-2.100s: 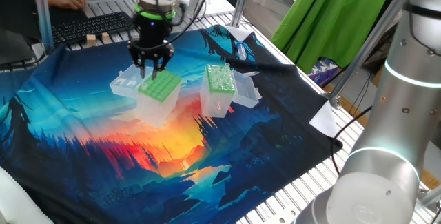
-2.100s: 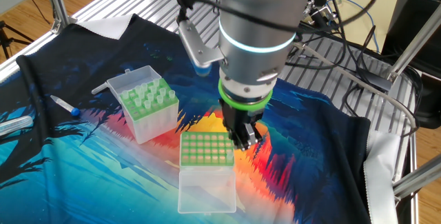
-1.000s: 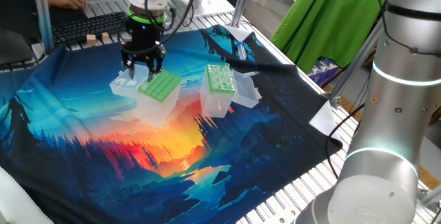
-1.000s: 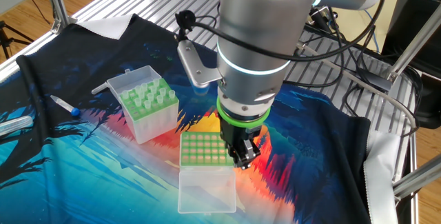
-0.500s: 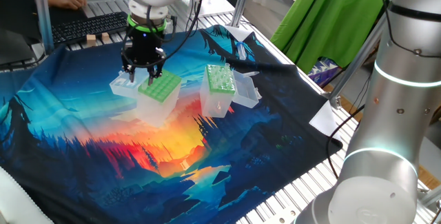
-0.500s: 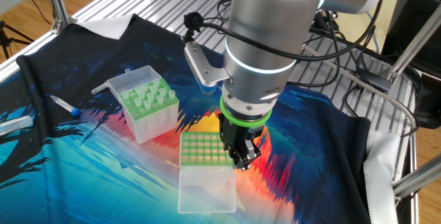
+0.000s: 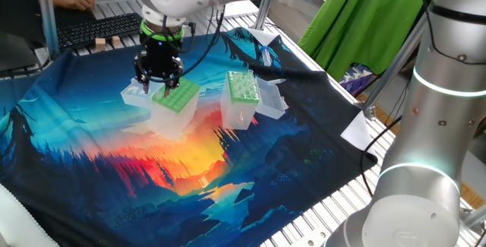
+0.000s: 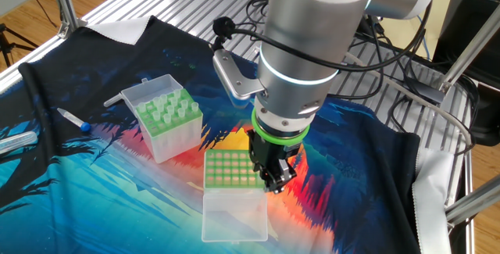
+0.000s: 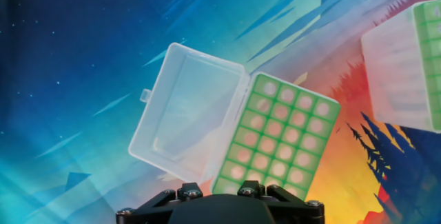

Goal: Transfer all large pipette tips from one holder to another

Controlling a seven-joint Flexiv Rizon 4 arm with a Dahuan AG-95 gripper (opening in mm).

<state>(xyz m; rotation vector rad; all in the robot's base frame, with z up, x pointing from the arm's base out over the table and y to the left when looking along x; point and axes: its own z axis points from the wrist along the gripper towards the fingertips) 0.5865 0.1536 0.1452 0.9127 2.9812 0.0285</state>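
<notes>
We're seeing the big tips (image 8: 166, 111) standing in the box with the wide holes (image 8: 164, 126), well apart from the tool (image 8: 273, 182). The tool is hanging over the other box (image 8: 231, 171), jaws partly open, gripping nothing, lid (image 9: 187, 118) hanging open.

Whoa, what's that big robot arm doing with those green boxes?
The robot arm's pincer is open and empty, pointing down just over the edge of the green box with its lid hanging open. The other green box stands apart beside it, with whitish pipette tips sticking up from its top. No tip is being carried right now.
</notes>
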